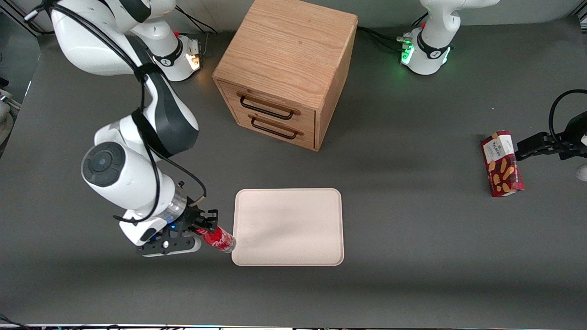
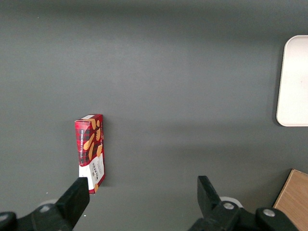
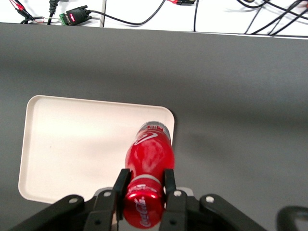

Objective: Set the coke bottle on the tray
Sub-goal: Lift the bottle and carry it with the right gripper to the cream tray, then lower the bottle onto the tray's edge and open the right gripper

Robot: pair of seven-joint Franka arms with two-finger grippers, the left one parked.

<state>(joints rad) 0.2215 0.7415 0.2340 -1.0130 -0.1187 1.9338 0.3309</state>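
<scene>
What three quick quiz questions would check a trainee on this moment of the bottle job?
1. True or false: the tool is shut on the coke bottle.
2. Is the bottle's base over the tray centre or near its edge?
3. Which lies toward the parked arm's end of the table: A) wooden cabinet, B) snack box?

Key: 1 true; 2 near the edge, at the tray's end nearest the working arm; 3 B.

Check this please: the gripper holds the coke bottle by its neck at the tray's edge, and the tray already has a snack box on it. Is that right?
Not quite. The gripper does hold the coke bottle by its neck at the tray's edge, but the tray is bare. The front view shows the snack box on the table, toward the parked arm's end.
</scene>
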